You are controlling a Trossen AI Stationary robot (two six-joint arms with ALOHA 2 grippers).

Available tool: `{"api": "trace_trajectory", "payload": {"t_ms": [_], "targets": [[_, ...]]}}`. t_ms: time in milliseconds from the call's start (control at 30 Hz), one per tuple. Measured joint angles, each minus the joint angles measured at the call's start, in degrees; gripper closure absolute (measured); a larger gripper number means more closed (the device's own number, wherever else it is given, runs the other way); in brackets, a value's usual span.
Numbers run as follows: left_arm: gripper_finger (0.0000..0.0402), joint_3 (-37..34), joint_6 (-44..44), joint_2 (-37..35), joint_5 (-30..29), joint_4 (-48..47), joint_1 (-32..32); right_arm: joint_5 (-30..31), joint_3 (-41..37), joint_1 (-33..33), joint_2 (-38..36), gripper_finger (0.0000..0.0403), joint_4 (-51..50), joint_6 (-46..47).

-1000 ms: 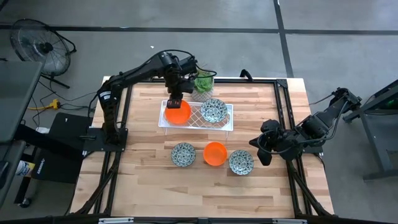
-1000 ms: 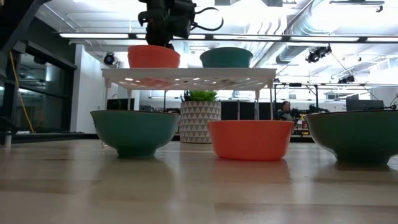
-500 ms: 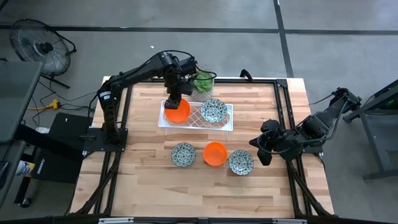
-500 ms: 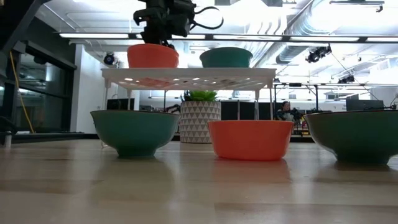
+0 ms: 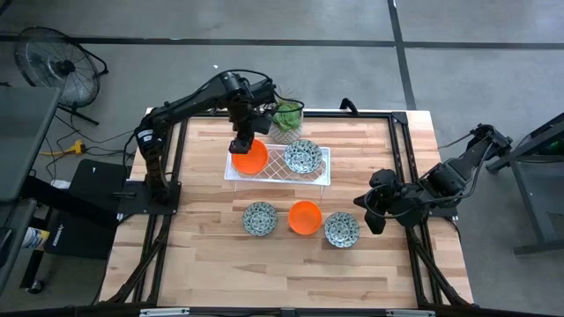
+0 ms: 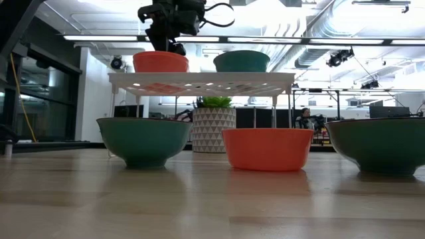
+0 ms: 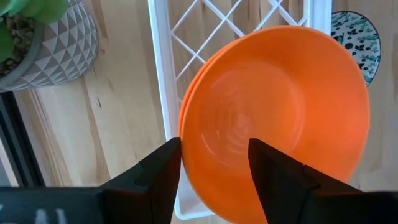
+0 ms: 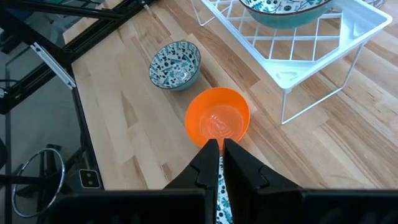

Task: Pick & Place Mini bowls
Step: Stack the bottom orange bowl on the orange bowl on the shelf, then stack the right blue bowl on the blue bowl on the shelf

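The white wire rack [image 5: 317, 173] stands toward the far middle of the wooden tabletop [image 5: 211, 251] and serves as the landmark. On its left end sits a plain bright orange mini bowl [image 5: 252, 158]; the left wrist view shows a second orange rim just under it, so it appears to be two nested bowls, though how many cannot be told for sure. The left tool [image 5: 241, 144] hangs just above that bowl's far-left edge, its fingers [image 7: 163, 167] spread apart with the rim in the gap between them, touching nothing visible. On the rack's right end rests a grey-green and white speckled mini bowl [image 5: 302, 156], cut off at the edge in the right wrist view. Behind the rack, a small green plant in a patterned pot [image 5: 287, 119] is partly hidden by the left arm. In front of the rack stand a speckled bowl [image 5: 260, 218], an orange bowl [image 5: 305, 217] and another speckled bowl [image 5: 342, 230] in a row. The right tool [image 5: 370, 218] waits to the right of that row, closed and empty; its fingers hide part of the nearest speckled bowl.
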Motion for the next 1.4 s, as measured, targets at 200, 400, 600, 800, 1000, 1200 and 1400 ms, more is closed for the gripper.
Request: {"api": "trace_trajectory", "payload": {"t_ms": [200, 400, 600, 800, 1000, 1200, 1400], "targets": [[0.0218, 0.0, 0.0, 0.0, -0.8, 0.0, 0.0, 0.4, 0.0, 0.0, 0.0, 0.0391, 0.0, 0.0], [0.0218, 0.8, 0.1, 0.0, -2.7, -0.2, 0.0, 0.4, 0.0, 0.0, 0.0, 0.0391, 0.0, 0.1], [0.0218, 10.0, 0.6, 0.0, -7.5, 0.0, 0.0, 0.4, 0.0, 0.0, 0.0, 0.0391, 0.0, 0.2], [0.0218, 20.5, 0.2, 0.0, -8.9, 0.0, 0.0, 0.0, 0.0, 0.0, 0.0, 0.0391, 0.0, 0.1], [0.0218, 19.8, -0.5, -4.1, -8.2, 0.3, 0.0, -0.9, 0.0, 0.0, 0.0, 0.0391, 0.0, -0.7], [0.0218, 19.8, -2.9, -6.3, -7.0, 0.0, -2.9, -4.2, 0.0, 0.0, 0.0, 0.0391, -0.1, -4.9], [0.0218, 19.8, -4.7, -7.3, -8.2, 0.0, -9.4, -3.7, 0.0, 0.0, 0.0, 0.0391, -0.2, -5.7]]}}
